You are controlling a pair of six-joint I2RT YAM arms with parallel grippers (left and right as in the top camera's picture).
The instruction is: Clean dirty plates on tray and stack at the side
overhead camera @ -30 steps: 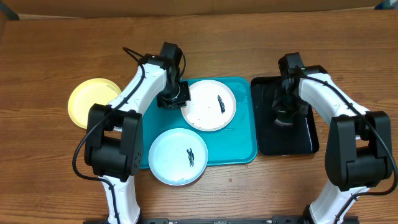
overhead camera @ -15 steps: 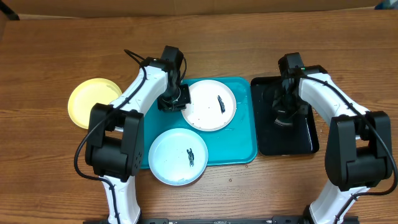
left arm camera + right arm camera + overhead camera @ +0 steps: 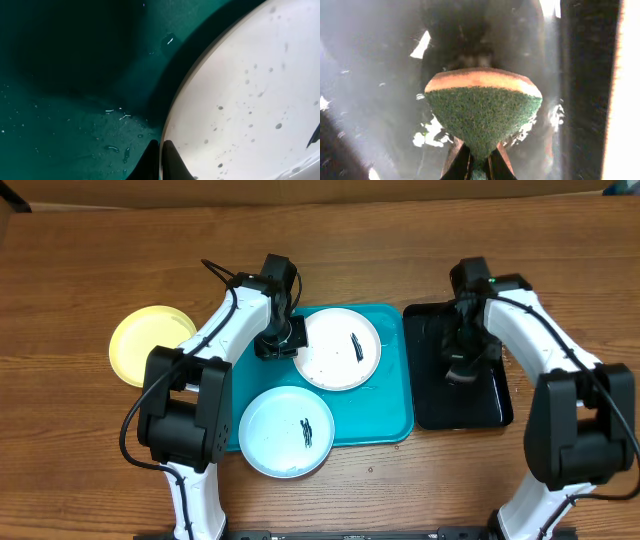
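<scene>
The white plate [image 3: 340, 348] with a black smear lies at the back of the turquoise tray [image 3: 390, 405]. My left gripper [image 3: 280, 338] is shut on its left rim; the left wrist view shows the fingers [image 3: 161, 160] pinching the wet plate edge [image 3: 250, 100]. The light blue plate [image 3: 288, 432], also smeared, lies at the tray's front left and overhangs its edge. The yellow plate [image 3: 150, 345] lies on the table left of the tray. My right gripper [image 3: 462, 368] is shut on a green and orange sponge [image 3: 482, 110] over the black tray [image 3: 460, 405].
The black tray looks wet and glossy in the right wrist view [image 3: 370, 100]. The wooden table [image 3: 100, 460] extends around both trays. A cardboard edge [image 3: 300, 190] runs along the back.
My right arm has shifted slightly to the right over the black tray with the sponge. My left gripper stays at the white plate's rim.
</scene>
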